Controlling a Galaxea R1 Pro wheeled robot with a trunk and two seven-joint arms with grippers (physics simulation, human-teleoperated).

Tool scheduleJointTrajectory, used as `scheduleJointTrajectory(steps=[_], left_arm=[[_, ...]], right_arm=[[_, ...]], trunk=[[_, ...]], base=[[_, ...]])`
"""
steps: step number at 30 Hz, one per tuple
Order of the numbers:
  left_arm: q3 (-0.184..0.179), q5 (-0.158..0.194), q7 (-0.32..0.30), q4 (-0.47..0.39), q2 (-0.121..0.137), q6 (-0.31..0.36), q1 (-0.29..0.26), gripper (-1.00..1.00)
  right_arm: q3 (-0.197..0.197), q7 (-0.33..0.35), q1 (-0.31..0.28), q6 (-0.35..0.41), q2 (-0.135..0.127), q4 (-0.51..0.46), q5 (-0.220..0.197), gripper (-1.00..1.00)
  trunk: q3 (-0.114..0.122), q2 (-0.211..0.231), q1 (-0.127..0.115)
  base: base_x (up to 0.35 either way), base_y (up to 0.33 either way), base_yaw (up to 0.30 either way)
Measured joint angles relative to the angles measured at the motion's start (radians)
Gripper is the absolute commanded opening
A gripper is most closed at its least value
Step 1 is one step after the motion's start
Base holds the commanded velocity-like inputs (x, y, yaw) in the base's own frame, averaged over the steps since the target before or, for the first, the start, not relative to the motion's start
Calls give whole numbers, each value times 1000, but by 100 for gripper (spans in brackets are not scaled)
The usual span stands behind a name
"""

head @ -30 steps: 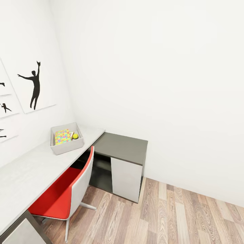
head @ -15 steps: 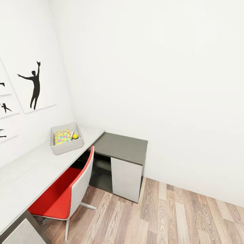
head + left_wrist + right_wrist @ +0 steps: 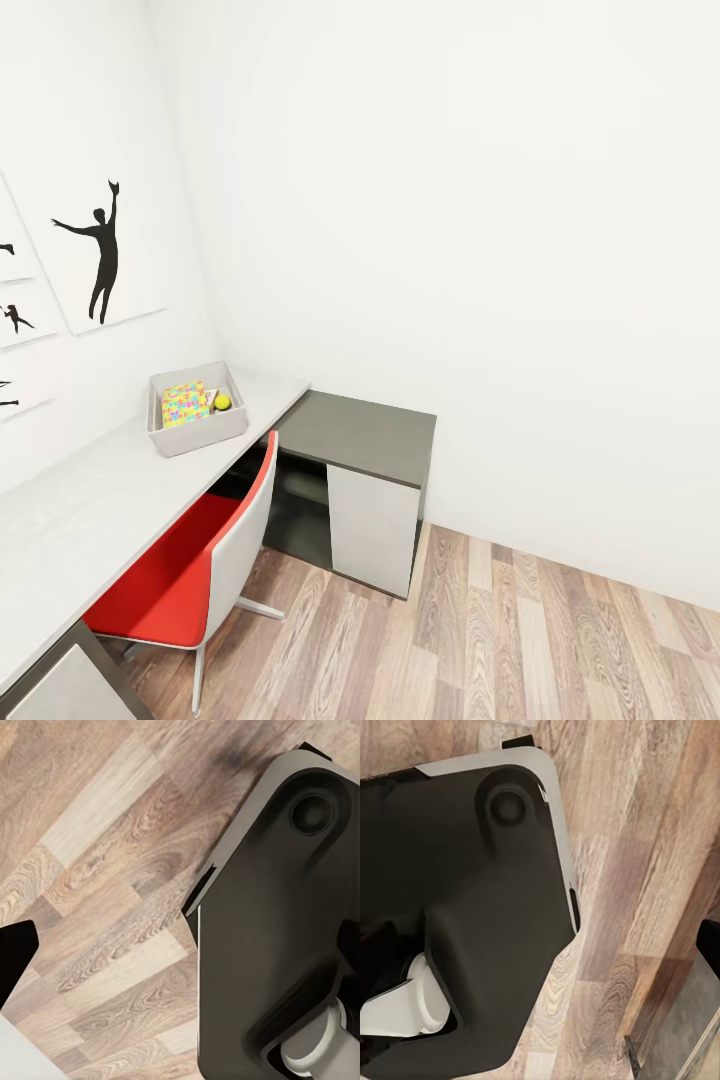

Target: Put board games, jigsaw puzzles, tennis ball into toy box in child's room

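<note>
Head view is taken up by a corner of the child's room, where the toy box [image 3: 197, 432] is seen standing on the table [image 3: 90, 505] near its far end, close beside the wall with the silhouette prints [image 3: 102, 255]. Inside the box a jigsaw puzzle [image 3: 183, 404] is seen lying next to the tennis ball [image 3: 222, 402] (the two look close to touching). A red chair [image 3: 190, 575] is drawn up to the table, and a lower dark grey desk [image 3: 362, 436] adjoins it on the wood-plank floor [image 3: 540, 640]. Both wrist views are pointed down at the robot's dark base [image 3: 277, 937] over the planks; whether either pincer is open or closed cannot be told.
</note>
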Motion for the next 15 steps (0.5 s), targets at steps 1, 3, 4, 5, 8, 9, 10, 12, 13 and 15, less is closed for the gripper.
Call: scheduleJointTrajectory(steps=[1, 3, 4, 5, 8, 9, 10, 12, 13, 15], left_arm=[[0, 0, 0, 0, 0, 0, 0, 100], [0, 0, 0, 0, 0, 0, 0, 100], [0, 0, 0, 0, 0, 0, 0, 100], [0, 0, 0, 0, 0, 0, 0, 100], [0, 0, 0, 0, 0, 0, 0, 100], [0, 0, 0, 0, 0, 0, 0, 100], [0, 0, 0, 0, 0, 0, 0, 100], [0, 0, 0, 0, 0, 0, 0, 100], [0, 0, 0, 0, 0, 0, 0, 100], [0, 0, 0, 0, 0, 0, 0, 100]], right_arm=[[0, 0, 0, 0, 0, 0, 0, 100], [0, 0, 0, 0, 0, 0, -1, 100], [-1, 0, 0, 0, 0, 0, -2, 100], [0, 0, 0, 0, 0, 0, -2, 100], [-1, 0, 0, 0, 1, 0, -2, 100], [-1, 0, 0, 0, 2, 0, -3, 100], [-1, 0, 0, 0, 2, 0, -3, 100], [0, 0, 0, 0, 3, 0, -3, 100], [0, 0, 0, 0, 4, 0, -3, 100], [0, 0, 0, 0, 4, 0, -3, 100]], trunk=[[0, 0, 0], [0, 0, 0], [0, 0, 0], [0, 0, 0], [0, 0, 0], [0, 0, 0], [0, 0, 0], [0, 0, 0], [0, 0, 0], [0, 0, 0]], base=[[0, 0, 0], [0, 0, 0], [0, 0, 0], [0, 0, 0], [0, 0, 0], [0, 0, 0], [0, 0, 0], [0, 0, 0], [0, 0, 0], [0, 0, 0]])
